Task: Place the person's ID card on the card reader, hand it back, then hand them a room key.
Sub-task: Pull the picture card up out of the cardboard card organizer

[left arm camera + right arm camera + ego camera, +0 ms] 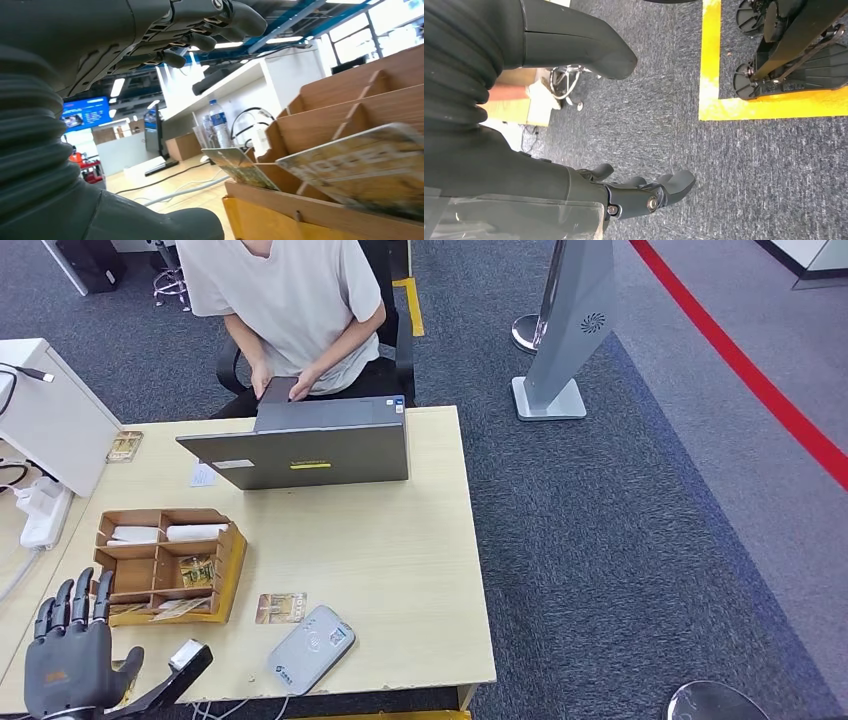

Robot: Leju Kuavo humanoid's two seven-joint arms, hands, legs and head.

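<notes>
Our left hand (pixel 68 658) hovers open and empty at the desk's (pixel 400 560) near-left corner; its spread fingers could snag the wooden organizer (pixel 165 565); our right hand (pixel 644 192) hangs empty, fingers loosely apart.

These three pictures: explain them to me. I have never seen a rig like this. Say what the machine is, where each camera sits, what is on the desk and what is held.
It is a two-armed humanoid robot at a desk. The wide picture is from its head, looking down. The other two come from cameras at its wrists.

The left hand is raised at the near corner, fingers spread, holding nothing. The right hand hangs over the carpet, also holding nothing.

On the desk lie a wooden organizer with cards in it, a loose card, a grey card reader beside that card, and a laptop. A seated person across the desk holds a dark, phone-like object in both hands behind the laptop. The left wrist view sees the organizer from close up.
</notes>
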